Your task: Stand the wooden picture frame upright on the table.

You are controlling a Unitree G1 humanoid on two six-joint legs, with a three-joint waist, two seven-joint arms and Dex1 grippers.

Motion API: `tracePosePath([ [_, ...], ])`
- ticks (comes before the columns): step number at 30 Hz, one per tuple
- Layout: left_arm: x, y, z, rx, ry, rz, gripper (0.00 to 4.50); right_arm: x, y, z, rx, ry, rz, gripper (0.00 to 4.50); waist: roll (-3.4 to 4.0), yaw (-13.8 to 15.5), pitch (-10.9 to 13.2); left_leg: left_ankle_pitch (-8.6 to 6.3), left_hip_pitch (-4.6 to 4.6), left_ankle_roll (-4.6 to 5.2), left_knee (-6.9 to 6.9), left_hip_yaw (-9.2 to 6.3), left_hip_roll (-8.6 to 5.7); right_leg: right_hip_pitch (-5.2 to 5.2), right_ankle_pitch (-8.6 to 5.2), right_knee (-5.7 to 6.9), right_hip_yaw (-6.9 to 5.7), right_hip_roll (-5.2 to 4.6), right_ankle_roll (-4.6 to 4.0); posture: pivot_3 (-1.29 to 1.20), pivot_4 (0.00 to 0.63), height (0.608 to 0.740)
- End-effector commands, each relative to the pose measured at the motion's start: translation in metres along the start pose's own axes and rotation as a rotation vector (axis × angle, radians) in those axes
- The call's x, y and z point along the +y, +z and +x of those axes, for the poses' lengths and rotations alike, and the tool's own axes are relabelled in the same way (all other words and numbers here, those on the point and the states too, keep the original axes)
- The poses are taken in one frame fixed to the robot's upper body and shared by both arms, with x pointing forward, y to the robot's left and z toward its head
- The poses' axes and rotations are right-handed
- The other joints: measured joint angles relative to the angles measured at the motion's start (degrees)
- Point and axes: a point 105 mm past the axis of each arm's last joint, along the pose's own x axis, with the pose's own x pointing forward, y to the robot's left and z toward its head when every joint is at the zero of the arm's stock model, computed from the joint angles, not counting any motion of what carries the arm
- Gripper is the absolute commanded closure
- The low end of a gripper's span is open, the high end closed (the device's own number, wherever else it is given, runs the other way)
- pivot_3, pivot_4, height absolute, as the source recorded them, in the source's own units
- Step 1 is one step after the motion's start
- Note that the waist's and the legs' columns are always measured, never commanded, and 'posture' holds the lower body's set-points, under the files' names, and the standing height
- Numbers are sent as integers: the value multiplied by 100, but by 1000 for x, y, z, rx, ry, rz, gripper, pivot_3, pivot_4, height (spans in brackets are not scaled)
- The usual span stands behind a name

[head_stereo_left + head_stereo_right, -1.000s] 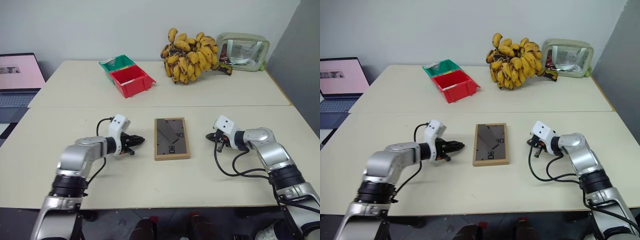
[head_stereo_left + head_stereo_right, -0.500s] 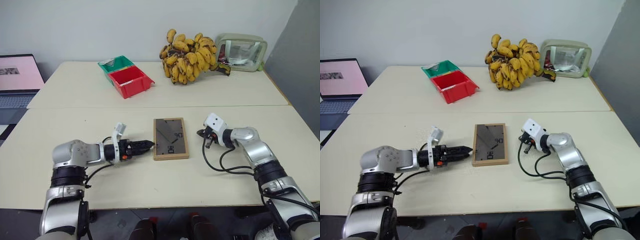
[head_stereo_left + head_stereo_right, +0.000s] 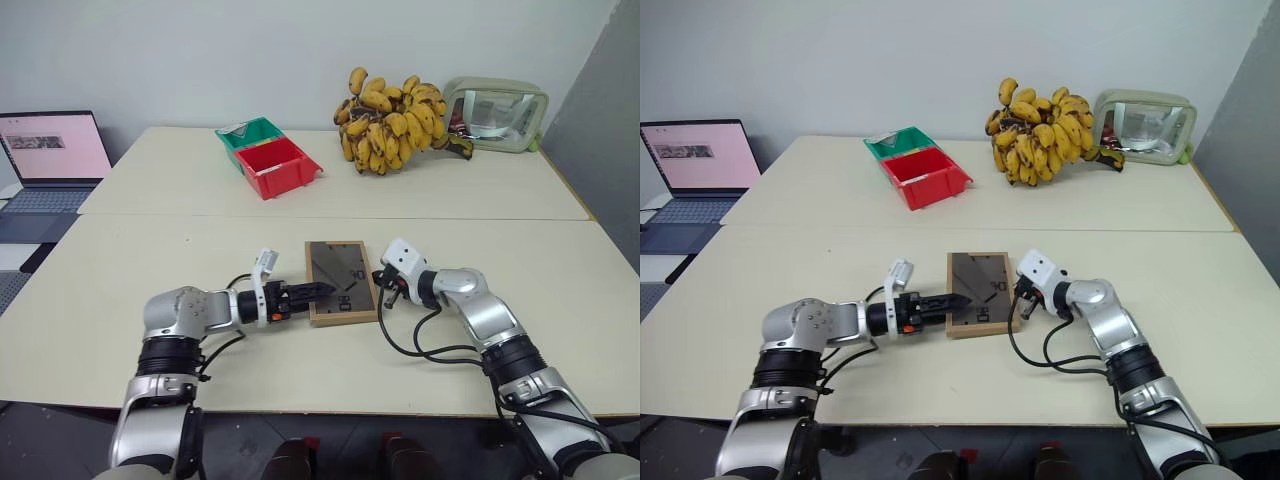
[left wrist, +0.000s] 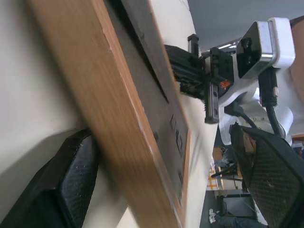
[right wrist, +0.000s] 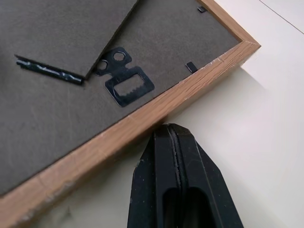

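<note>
The wooden picture frame [image 3: 341,282] lies flat, back side up, on the table [image 3: 120,270], between the two grippers. The left gripper [image 3: 318,291] has its fingers spread wide astride the frame's left edge. The right gripper [image 5: 174,133], fingers pressed together, touches the frame's right edge.

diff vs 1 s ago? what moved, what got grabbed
Both grippers closed in on the small light-wood picture frame. Left gripper swung right and opened, its fingers now straddling the frame's left edge. Right gripper, shut, moved left to the right edge. Nothing gripped. Frame still flat, back up, on the pale beige table.
</note>
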Motion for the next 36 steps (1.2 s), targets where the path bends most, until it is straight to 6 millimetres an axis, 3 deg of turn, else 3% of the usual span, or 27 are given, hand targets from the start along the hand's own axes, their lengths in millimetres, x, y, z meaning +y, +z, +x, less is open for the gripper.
tracePosePath([
  [1, -5, -20, 14, 65, -25, -52, 57, -4, 5, -3, -14, -42, 10, 4500, 0, 2, 0, 0, -1, 0, 0, 0, 0, 0, 0, 0, 0, 0, 0, 0, 150, 740],
  [7, -10, -29, 15, 68, -29, -54, 57, -7, 3, -4, -7, -65, 29, 4500, 0, 2, 0, 0, -3, 0, -2, -1, 1, -3, 0, -1, 0, 1, 0, 0, 150, 740],
  [15, 0, -19, 1, -5, 35, -47, 1489, -12, 0, -8, -1, -87, 31, 4500, -1, -37, 1, 0, -3, 0, -5, -1, 4, -6, 0, -1, 2, 6, 0, 0, 150, 740],
  [21, -6, -13, -7, -58, 30, -34, 2650, -19, -6, -15, 13, -103, 53, 4500, -4, -81, 3, 0, -5, 0, -8, -2, 6, -9, 0, -1, 2, 7, 0, 0, 150, 740],
  [24, -19, 0, -7, -117, 17, 2, 3162, -27, -9, -23, 11, -125, 58, 4500, -6, -78, 4, 0, -7, -1, -8, -3, 7, -9, 0, -2, 1, 7, 0, 0, 150, 740],
  [28, -28, 12, -4, -128, 88, 123, 3210, -43, -2, -41, -30, -145, 103, 4500, -19, -59, 12, 0, -12, -1, -8, -4, 6, -10, 0, -3, 0, 6, 0, 0, 150, 740],
  [31, -44, 27, -11, -134, 54, 157, 3210, -63, 1, -63, -47, -159, 121, 3919, -24, -59, 19, 0, -17, -1, -9, -1, 4, -14, 0, -7, 2, 6, 0, 0, 150, 740],
  [33, -51, 40, -26, -134, 63, 218, 3210, -77, 16, -85, -89, -113, 151, 3441, -29, -64, 28, 0, -23, -1, -10, -1, 4, -23, 0, -8, 0, 7, 0, 0, 150, 740],
  [36, -58, 58, -49, -144, 86, 309, 3210, -72, 62, -107, -195, 74, 158, 3338, -24, -131, 60, 0, -31, -2, -18, 5, 5, -36, 0, -7, 5, 10, 0, 0, 150, 740],
])
